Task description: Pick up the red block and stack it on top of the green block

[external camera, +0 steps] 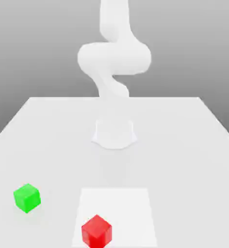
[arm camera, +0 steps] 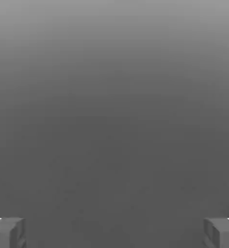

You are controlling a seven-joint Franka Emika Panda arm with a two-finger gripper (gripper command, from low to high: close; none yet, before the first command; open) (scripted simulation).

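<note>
Nearest the exterior camera: red block (external camera: 97, 231), resting on a paler square patch (external camera: 131, 203) of the white table (external camera: 184, 145), at the patch's front edge. Green block (external camera: 26, 197) well apart from it, toward the exterior view's left and slightly farther back, on bare tabletop. No containers anywhere on the surface.

Behind both, white arm (external camera: 114, 58) rising from a round base (external camera: 114, 134) at mid-table, curling upward out of frame.

Seen from the hand view: gripper (arm camera: 114, 232) with fingertips (arm camera: 7, 232) spread wide apart, nothing between them, just grey blankness ahead.

Plain grey backdrop beyond the table.
</note>
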